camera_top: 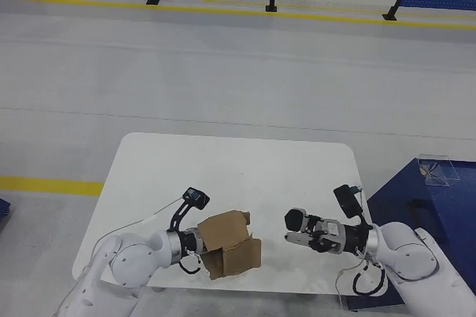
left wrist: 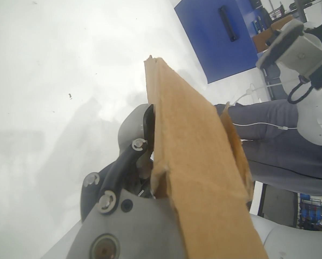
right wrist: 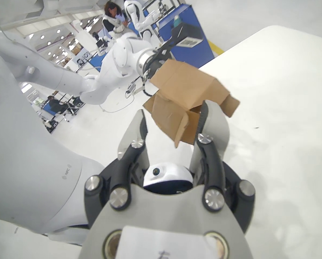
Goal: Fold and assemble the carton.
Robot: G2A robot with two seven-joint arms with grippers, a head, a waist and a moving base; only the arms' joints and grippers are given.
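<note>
Top view: carton (camera_top: 232,242) in left gripper (camera_top: 197,238), right gripper (camera_top: 294,225) nr

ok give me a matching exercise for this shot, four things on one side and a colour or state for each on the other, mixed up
Things:
1 carton
2 left end effector
3 right end effector
4 table

Colour or state:
a open, holding nothing
b white
c brown cardboard, flaps loose
d shut on the carton

Pairs: 1-c, 2-d, 3-a, 4-b
</note>
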